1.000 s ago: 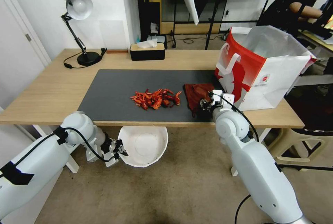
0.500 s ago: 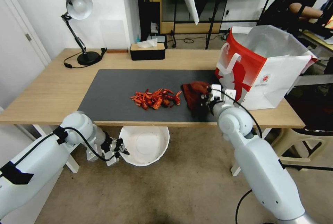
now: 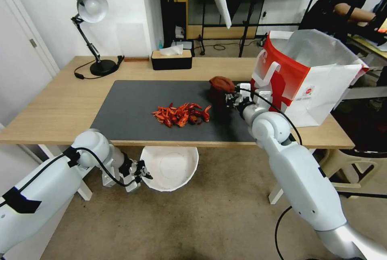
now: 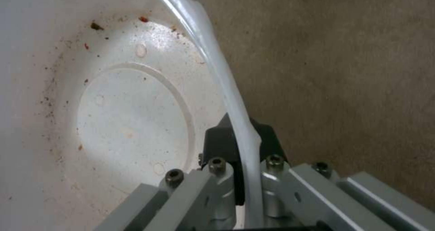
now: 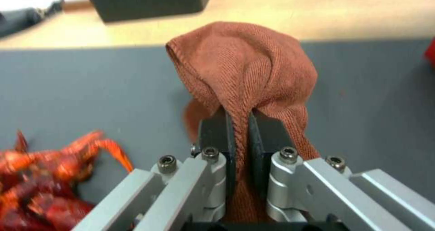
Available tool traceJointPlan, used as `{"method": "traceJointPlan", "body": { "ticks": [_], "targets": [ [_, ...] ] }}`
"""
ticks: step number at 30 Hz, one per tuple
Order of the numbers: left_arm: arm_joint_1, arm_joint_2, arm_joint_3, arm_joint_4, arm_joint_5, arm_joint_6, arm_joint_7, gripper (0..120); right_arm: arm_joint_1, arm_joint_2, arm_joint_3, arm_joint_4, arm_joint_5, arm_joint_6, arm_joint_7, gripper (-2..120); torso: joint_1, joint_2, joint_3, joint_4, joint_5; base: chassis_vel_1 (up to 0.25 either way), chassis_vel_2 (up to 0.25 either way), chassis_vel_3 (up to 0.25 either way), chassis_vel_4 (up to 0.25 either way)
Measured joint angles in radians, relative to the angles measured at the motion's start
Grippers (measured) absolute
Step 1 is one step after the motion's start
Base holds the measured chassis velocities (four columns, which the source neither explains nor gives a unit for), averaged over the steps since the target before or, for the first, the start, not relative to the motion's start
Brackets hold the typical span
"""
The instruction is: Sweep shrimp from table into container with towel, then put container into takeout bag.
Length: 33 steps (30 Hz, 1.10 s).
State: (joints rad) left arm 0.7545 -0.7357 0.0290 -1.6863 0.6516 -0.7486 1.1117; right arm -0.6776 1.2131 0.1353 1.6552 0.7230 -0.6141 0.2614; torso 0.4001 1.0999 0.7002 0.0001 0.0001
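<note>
White container [image 3: 170,168] shrimp-free, rim in left pincer [image 3: 141,172], right pincer [image 3: 230,100] clamping towel [image 3: 220,85]

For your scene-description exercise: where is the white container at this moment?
In the head view, the container hangs below the table's near edge, under the shrimp, its rim pinched by the left hand.

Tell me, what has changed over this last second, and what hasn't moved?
The right gripper, shut on the towel, lifted it off the mat and carried it toward the table's far side, beside the shrimp. The shrimp heap, takeout bag and left gripper, clamped on the container below the table edge, barely moved.
</note>
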Motion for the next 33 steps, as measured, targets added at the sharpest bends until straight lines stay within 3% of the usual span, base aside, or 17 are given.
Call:
{"method": "traceJointPlan", "body": {
  "ticks": [12, 25, 33],
  "targets": [
    [-0.058, -0.013, 0.025, 0.04, -0.026, -0.013, 0.011, 0, -0.016, 0.005, -0.088, 0.021, 0.012, -0.048, -0.025, 4, 0.0, 0.0, 0.0, -0.0001, -0.0001, 0.0, 0.0, 0.0, 0.0],
    [-0.068, -0.016, 0.022, 0.048, -0.046, -0.009, 0.017, 0, -0.05, 0.008, -0.147, 0.085, 0.018, -0.063, -0.007, 4, 0.0, 0.0, 0.0, -0.0001, -0.0001, 0.0, 0.0, 0.0, 0.0],
    [-0.072, -0.011, 0.02, 0.048, -0.073, -0.005, 0.067, 0, -0.083, 0.002, -0.172, 0.147, 0.024, -0.07, 0.021, 4, 0.0, 0.0, 0.0, -0.0001, -0.0001, 0.0, 0.0, 0.0, 0.0]
  ]
}}
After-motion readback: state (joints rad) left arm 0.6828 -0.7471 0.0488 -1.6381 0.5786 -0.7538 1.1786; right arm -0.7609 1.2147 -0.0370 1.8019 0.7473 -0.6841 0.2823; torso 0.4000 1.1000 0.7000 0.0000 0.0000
